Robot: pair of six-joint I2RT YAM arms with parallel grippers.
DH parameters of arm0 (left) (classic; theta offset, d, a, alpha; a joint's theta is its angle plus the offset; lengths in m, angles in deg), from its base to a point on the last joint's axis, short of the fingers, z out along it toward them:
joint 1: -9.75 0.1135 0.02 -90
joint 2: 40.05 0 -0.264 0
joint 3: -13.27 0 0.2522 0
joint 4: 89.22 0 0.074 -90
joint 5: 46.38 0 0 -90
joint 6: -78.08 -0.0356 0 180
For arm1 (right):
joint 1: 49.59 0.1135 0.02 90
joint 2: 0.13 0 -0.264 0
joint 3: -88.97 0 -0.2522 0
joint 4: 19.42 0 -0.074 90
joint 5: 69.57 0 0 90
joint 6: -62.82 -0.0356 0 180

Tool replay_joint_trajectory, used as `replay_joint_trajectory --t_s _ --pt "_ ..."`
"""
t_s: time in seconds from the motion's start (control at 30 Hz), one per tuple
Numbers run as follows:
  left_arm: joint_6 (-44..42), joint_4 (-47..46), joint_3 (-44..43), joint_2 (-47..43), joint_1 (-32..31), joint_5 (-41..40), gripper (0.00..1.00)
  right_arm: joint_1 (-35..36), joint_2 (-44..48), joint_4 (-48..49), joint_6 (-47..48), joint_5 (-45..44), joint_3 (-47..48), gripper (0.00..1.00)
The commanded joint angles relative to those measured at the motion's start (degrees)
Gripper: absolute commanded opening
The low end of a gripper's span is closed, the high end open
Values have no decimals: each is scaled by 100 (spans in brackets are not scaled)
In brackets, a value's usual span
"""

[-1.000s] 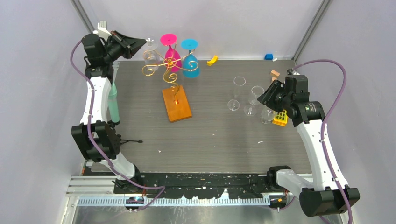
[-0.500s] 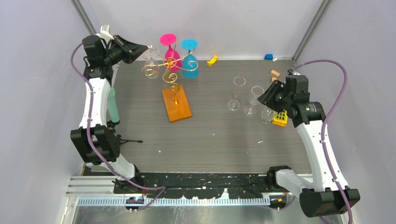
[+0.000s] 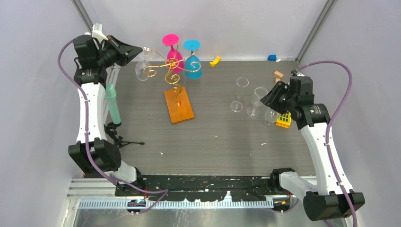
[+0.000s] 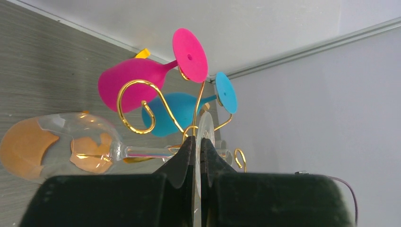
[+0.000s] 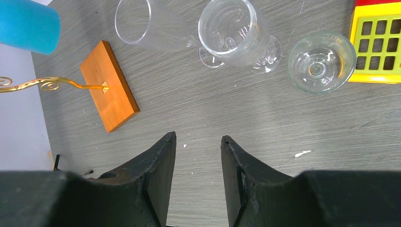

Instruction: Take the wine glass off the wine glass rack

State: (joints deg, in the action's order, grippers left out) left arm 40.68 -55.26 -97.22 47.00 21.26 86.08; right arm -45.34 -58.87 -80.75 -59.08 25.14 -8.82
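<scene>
You had wine glass rack [image 3: 178, 105] at far left of table [image 3: 213, 142], with pink glass [image 4: 132, 78] and blue glass [image 4: 175, 113] hung inverted on it. Your left gripper [image 4: 198, 139] was clamped tight on foot edge of clear wine glass [image 4: 94, 149], held inverted just beside rack's left curl; stem clearance from wire could not be told. Your right gripper [image 5: 197, 137] stood half open, empty, well apart. Risks: thin edge grip could let glass pivot or slip; stem snagging curl could tip rack.
</scene>
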Motion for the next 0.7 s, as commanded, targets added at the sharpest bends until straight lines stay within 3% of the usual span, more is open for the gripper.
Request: replay_joint_trajectory --t_s 0.0,0.33,0.5,0.67 --pt "-538 410 -359 -490 46 -308 0 -3 185 196 -71 102 58 46" --pt "-1121 1160 -1042 -990 53 -727 0 -3 212 253 -17 580 92 47" --pt "-450 504 -1047 -1363 53 -20 0 -3 468 663 -97 840 -98 65" --pt "0 60 -1066 -1856 53 252 0 -3 641 1157 -199 1319 -227 71"
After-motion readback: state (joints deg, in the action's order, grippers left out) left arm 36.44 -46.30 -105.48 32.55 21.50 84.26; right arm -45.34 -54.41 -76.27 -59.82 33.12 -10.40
